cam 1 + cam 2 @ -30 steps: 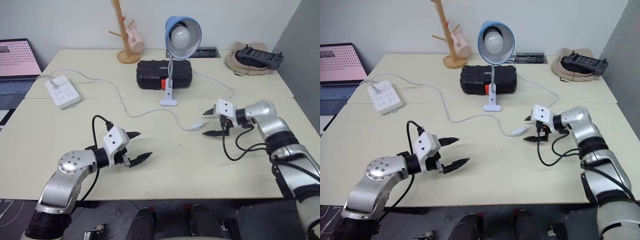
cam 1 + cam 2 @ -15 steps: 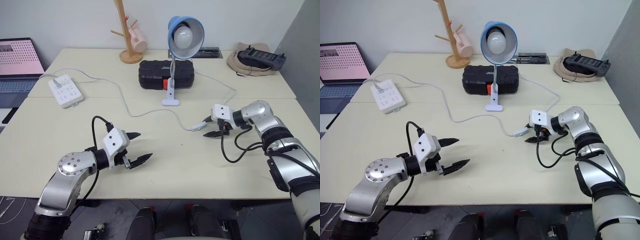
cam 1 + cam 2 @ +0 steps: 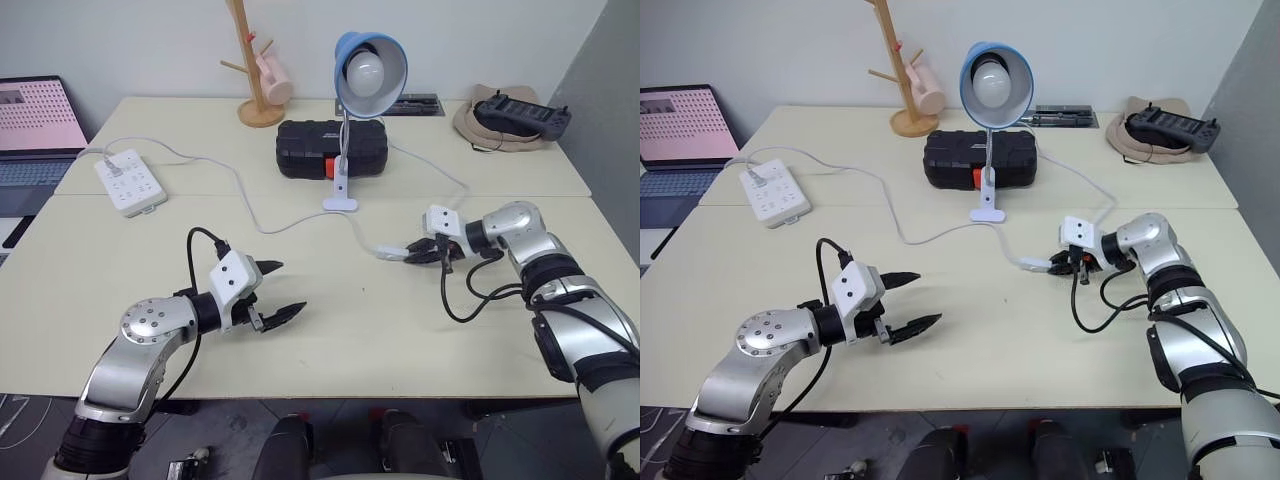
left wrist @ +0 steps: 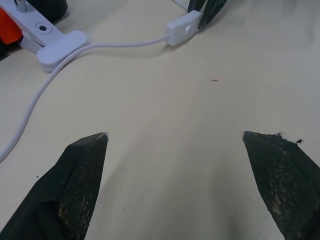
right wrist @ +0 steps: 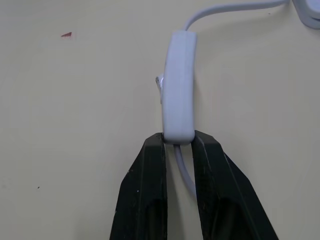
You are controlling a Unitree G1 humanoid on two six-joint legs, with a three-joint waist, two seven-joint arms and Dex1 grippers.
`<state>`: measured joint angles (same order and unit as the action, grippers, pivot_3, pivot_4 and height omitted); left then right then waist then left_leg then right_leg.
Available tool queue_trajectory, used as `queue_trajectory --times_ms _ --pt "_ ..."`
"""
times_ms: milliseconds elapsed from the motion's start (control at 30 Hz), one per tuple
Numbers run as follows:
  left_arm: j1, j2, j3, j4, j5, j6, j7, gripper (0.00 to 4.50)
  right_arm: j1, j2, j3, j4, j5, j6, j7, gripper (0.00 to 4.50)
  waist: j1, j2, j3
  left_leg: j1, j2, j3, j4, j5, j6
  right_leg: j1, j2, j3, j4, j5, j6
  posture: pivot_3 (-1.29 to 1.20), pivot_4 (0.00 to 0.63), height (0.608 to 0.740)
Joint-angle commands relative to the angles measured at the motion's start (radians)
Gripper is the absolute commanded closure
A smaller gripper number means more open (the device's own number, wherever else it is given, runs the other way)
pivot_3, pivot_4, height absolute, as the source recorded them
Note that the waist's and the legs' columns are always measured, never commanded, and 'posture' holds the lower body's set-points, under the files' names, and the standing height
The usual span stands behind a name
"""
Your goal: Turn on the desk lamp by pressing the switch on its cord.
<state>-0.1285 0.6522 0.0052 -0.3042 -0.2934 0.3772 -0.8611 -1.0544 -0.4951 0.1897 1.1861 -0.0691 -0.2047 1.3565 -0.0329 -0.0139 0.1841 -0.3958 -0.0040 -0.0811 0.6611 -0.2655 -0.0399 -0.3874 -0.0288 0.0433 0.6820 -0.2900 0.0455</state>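
Right gripper point(image 5: 177, 142) pinched shut on the switch's point(image 5: 178, 85) near end.
Switch runs lengthwise straight ahead of those fingertips, button on its side face. Left gripper point(image 3: 277, 290) spread wide, well apart. Desk lamp point(image 3: 366, 70) unlit beyond. No readable writing.

On the table point(image 3: 330, 330), the switch point(image 3: 388, 253) lies before the desk lamp point(image 3: 355, 110), beside the right gripper point(image 3: 412, 254).

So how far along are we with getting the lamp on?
Reached: the right claw is shut on the end of the small white oblong switch. Left: the button is unpressed; the blue-shaded desk lamp's bulb looks unlit. Left claw open, idle.
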Motion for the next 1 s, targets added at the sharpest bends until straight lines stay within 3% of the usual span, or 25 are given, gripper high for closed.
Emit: queue_trajectory --times_ms 33,133,300,400,567,767,1000 --pt "-0.052 -0.018 0.027 -0.010 -0.069 0.105 0.029 0.00 -0.041 0.009 -0.137 -0.110 0.166 0.385 0.038 4.13 0.000 0.000 0.000 0.000 0.000 0.000 0.000 0.000 0.000 0.000 0.000 0.000 0.000 0.000 0.000 0.00 0.150 0.740" --pt "-0.079 -0.030 0.047 -0.020 -0.151 0.230 0.037 0.00 0.055 -0.006 -0.186 -0.385 0.263 0.697 0.006 4.13 0.001 0.000 0.000 0.000 0.000 -0.001 0.000 0.000 0.000 0.000 0.000 0.000 0.000 0.000 0.000 0.00 0.150 0.740" --pt "-0.146 -0.067 0.085 -0.061 -0.397 0.513 0.048 0.00 0.246 -0.009 -0.320 -0.911 0.476 1.204 -0.176 4.13 0.006 0.001 0.000 -0.004 -0.001 -0.005 0.001 0.000 0.000 -0.001 -0.001 -0.003 0.000 0.000 0.000 0.00 0.150 0.740" --pt "-0.242 -0.176 0.143 -0.035 -0.580 0.678 0.154 0.00 0.305 0.000 -0.385 -1.082 0.573 1.380 -0.258 4.13 0.008 0.001 0.001 -0.004 -0.002 -0.004 0.001 0.000 0.000 -0.001 -0.002 -0.003 0.000 0.000 0.000 0.00 0.150 0.740" --pt "-0.360 -0.356 0.221 0.076 -0.809 0.817 0.308 0.00 0.369 -0.009 -0.445 -1.232 0.732 1.576 -0.300 4.13 0.004 0.000 0.000 -0.002 -0.002 -0.005 0.002 0.000 0.000 0.001 -0.001 -0.004 0.000 0.001 0.002 0.00 0.150 0.740" --pt "-0.396 -0.446 0.258 0.165 -0.905 0.831 0.408 0.00 0.342 -0.006 -0.564 -1.295 0.901 1.792 -0.353 4.13 -0.002 0.000 0.000 -0.003 -0.002 -0.001 0.001 0.000 0.000 -0.001 0.000 -0.001 0.000 0.001 0.001 0.00 0.150 0.740" --pt "-0.409 -0.570 0.225 0.172 -0.957 0.788 0.484 0.00 0.360 -0.018 -0.587 -1.326 1.113 1.819 -0.488 4.13 0.003 0.000 0.000 -0.003 -0.003 -0.001 0.002 0.000 0.000 0.000 0.000 -0.001 -0.001 0.001 0.001 0.00 0.150 0.740"
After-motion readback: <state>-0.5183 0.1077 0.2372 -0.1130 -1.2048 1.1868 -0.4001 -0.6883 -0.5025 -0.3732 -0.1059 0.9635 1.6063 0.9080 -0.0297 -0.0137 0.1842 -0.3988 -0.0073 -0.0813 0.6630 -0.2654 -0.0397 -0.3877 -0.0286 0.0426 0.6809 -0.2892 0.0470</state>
